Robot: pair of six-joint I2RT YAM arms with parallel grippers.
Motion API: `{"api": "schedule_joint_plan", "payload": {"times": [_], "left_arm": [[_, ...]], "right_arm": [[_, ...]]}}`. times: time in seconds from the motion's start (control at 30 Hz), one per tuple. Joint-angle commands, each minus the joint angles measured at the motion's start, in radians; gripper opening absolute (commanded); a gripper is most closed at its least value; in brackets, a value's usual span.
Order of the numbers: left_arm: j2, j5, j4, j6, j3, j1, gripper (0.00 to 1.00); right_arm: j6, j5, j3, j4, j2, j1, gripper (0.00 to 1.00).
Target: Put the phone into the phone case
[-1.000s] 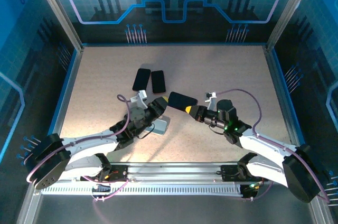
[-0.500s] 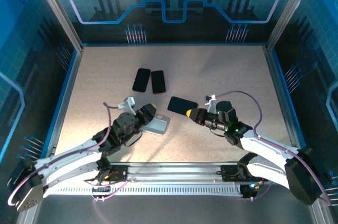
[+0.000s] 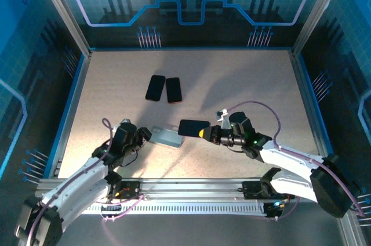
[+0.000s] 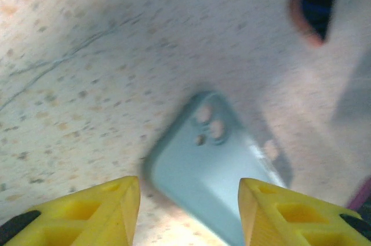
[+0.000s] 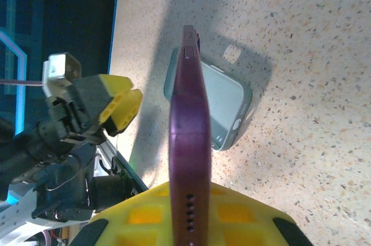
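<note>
The light blue phone case (image 3: 167, 137) lies flat on the speckled table, with its camera holes (image 4: 210, 124) towards my left gripper. My left gripper (image 3: 147, 134) is at the case's left end. Its yellow fingers (image 4: 113, 199) are open, and the case (image 4: 214, 167) lies just ahead of the gap, untouched. My right gripper (image 3: 204, 133) is shut on the dark phone (image 3: 193, 127) and holds it just above the case's right end. In the right wrist view the phone (image 5: 186, 107) shows edge-on, purple, over the case (image 5: 226, 107).
Two more dark phones (image 3: 155, 87) (image 3: 173, 89) lie side by side further back on the table; one with a red rim (image 4: 316, 2) shows in the left wrist view. The metal rail (image 3: 191, 191) runs along the near edge.
My left gripper has pulled back and to the left, off the case, and now sits at its left end. My right gripper has carried the phone left and nearer, down to the case.
</note>
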Motion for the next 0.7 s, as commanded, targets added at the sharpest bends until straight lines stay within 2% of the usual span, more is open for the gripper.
{"api": "schedule_joint_plan", "payload": {"times": [0.0,0.2,0.4,0.67], "left_arm": [[0.089,0.128,-0.016,0.084,0.06,0.036,0.46],[0.158,0.158,0.034,0.11,0.071,0.078,0.39],[0.154,0.171,0.07,0.13,0.059,0.126,0.38],[0.189,0.163,0.161,0.143,0.053,0.142,0.36]], "right_arm": [[-0.014,-0.038,0.06,0.044,0.031,0.021,0.0],[-0.004,-0.038,0.088,0.074,0.087,0.054,0.0],[0.028,-0.032,0.092,0.114,0.149,0.086,0.0],[0.077,-0.049,0.089,0.195,0.222,0.097,0.0]]}}
